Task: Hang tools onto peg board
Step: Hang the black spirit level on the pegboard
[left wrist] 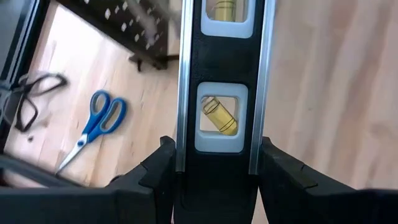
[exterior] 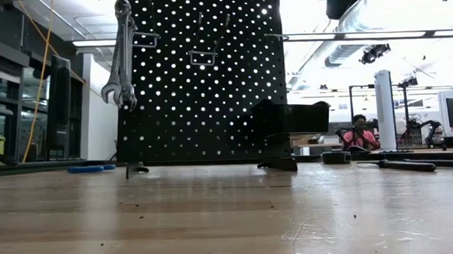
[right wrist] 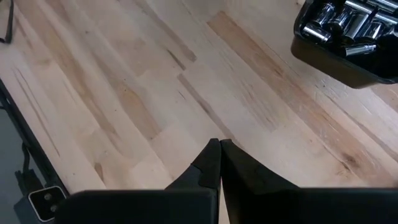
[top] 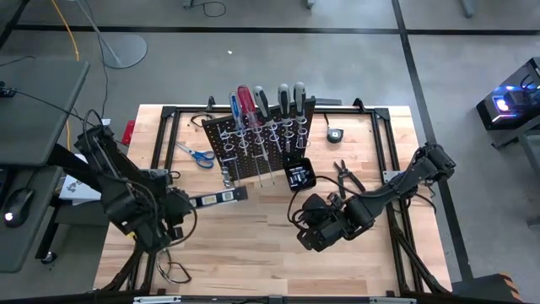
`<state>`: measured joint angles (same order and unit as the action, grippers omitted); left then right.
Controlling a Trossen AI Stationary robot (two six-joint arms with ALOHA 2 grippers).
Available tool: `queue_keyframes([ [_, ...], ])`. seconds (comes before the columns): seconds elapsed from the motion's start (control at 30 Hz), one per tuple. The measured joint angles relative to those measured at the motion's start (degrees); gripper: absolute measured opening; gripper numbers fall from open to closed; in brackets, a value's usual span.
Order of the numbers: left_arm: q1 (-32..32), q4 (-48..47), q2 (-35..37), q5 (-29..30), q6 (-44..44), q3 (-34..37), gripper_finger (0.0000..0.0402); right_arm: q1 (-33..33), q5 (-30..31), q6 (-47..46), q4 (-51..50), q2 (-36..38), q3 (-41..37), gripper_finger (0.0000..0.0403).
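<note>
A: From above, what's the left gripper (top: 196, 203) doing?
B: It's clamped on a small black level (top: 221, 197), held over the tabletop (top: 253, 245) just in front of the peg board (top: 257, 143), nearer the left edge. The level's free end points toward the board's base.
A: And the board?
B: Upright near the middle of the far edge, with screwdrivers (top: 261, 101) standing along its top. Blue scissors (top: 196, 154) lie flat to its left, dark pliers (top: 346, 176) to its right, and a small black box (top: 300, 176) sits at its right foot.
A: The right gripper (top: 302, 213)?
B: Well above the wood, near the box, toward the right edge.
A: At table height?
B: The peg board (exterior: 209, 74) fills the middle; two silver wrenches (exterior: 121, 55) hang at its upper left. A person in red sits far off in the room.
A: Left wrist camera?
B: Both fingers (left wrist: 158, 168) press the level (left wrist: 222, 93) from either side; its yellow vial shows. The scissors (left wrist: 96, 127) lie on the wood beyond.
A: Right wrist camera?
B: The fingers (right wrist: 208, 163) are pressed together, holding nothing, over bare wood. The box (right wrist: 348, 37) holds shiny sockets.
</note>
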<state>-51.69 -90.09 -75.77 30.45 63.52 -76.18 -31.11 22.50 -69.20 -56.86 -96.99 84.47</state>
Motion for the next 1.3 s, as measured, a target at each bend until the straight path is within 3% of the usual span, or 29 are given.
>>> queue_keyframes([
  [0.37,0.34,0.12,1.34,1.21,2.42,0.08,0.0159,0.30,0.69,-1.37,0.19,0.00,0.00,0.0000],
  [0.7,0.52,0.07,0.84,0.45,0.78,-5.24,0.0159,0.76,1.31,-1.27,1.82,0.00,0.00,0.0000],
  [0.9,-2.44,0.11,0.48,1.21,-0.13,-9.70,0.0159,0.38,1.53,13.04,21.47,0.00,0.68,0.0000],
  [1.0,-2.59,0.04,-0.99,2.45,0.73,-10.65,0.0159,0.90,4.97,16.61,32.58,0.00,0.70,0.0000],
  [1.13,-2.59,0.07,-4.60,3.13,0.73,-12.20,0.0159,2.23,13.41,13.54,41.17,0.02,0.70,0.0006],
  [1.3,-2.22,0.05,-8.88,8.27,3.54,-14.58,0.0159,3.93,13.45,7.54,52.79,-0.06,0.70,0.0063],
])
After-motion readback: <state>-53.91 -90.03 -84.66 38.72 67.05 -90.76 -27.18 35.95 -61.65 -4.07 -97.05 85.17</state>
